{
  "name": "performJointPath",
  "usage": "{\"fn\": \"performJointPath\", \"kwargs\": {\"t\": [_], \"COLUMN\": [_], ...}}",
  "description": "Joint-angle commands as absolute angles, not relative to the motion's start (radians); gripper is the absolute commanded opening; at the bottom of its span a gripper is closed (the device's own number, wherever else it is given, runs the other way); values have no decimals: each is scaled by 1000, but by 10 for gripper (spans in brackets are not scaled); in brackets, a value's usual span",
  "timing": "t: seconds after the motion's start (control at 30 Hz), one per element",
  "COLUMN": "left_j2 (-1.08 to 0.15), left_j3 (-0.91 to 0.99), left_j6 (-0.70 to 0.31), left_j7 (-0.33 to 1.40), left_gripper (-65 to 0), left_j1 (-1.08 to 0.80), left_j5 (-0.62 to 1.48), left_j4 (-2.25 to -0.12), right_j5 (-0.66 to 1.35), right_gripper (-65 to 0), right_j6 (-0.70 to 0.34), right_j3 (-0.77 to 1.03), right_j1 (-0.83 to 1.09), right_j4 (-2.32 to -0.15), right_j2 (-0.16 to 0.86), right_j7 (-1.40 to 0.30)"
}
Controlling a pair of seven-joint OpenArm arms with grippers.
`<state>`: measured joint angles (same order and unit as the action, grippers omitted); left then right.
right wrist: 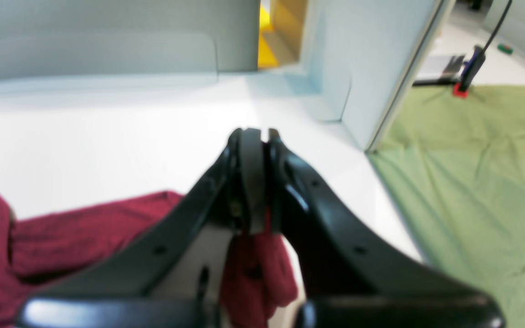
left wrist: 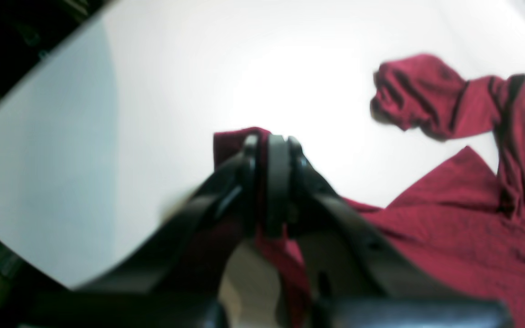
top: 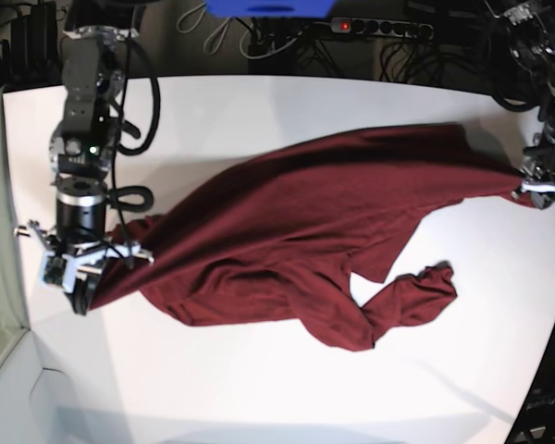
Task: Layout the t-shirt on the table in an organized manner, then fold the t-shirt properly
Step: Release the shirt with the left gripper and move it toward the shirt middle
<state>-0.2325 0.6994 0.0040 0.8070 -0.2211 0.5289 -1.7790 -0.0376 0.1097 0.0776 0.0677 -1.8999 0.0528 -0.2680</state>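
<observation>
A maroon t-shirt point(top: 305, 231) is stretched across the white table point(top: 259, 388) between two robot arms, each pinching an end of the cloth. The left gripper point(left wrist: 271, 150) is closed tight on a fold of fabric, as the left wrist view shows red cloth sandwiched between its jaws; the right gripper point(right wrist: 255, 141) is likewise clamped, with a bunch of the shirt hanging below its tips. The step in hand appears to be the spreading: done well, it would call for both arms to keep an even, gentle tension and lower the garment together so the body settles flat rather than twisted, since thin fabric like this is apt to slip or bunch if one side leads. A sleeve point(top: 407, 296) lies crumpled on the near side and would likely need smoothing before any fold. Only the base view shows the whole span of the shirt and how it sags diagonally over the tabletop; the left wrist view alone shows the wrinkled sleeve close up, while the right wrist view reveals a green cloth point(right wrist: 472, 182) beyond the table edge, barely visible from above.
</observation>
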Motion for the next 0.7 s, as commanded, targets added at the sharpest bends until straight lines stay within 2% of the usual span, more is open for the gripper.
{"fn": "performJointPath", "kwargs": {"t": [0.0, 0.13, 0.27, 0.33, 0.43, 0.57, 0.67], "left_j2": [-251, -255, -257, -257, -257, -257, -252], "left_j3": [696, 691, 691, 693, 693, 699, 746], "left_j6": [4, 2, 2, 2, 2, 2, 2], "left_j7": [812, 920, 940, 951, 952, 947, 951], "left_gripper": [-649, -649, -647, -618, -516, -350, -267], "left_j1": [-219, -211, -197, -170, -154, -153, -137], "left_j5": [538, 538, 549, 549, 549, 547, 549], "left_j4": [-1793, -1791, -1799, -1801, -1801, -1801, -1801], "right_j5": [-42, -42, -42, -42, -42, -44, -44], "right_gripper": [-650, -650, -650, -650, -650, -650, -650], "right_j6": [116, 116, 116, 116, 116, 116, 116], "right_j3": [81, 82, 84, 82, 82, 82, 81], "right_j1": [59, 71, 73, 73, 73, 71, 71], "right_j4": [-1917, -1917, -1917, -1917, -1917, -1917, -1919], "right_j2": [59, 59, 58, 58, 58, 58, 58], "right_j7": [-231, -231, -234, -234, -234, -236, -236]}}
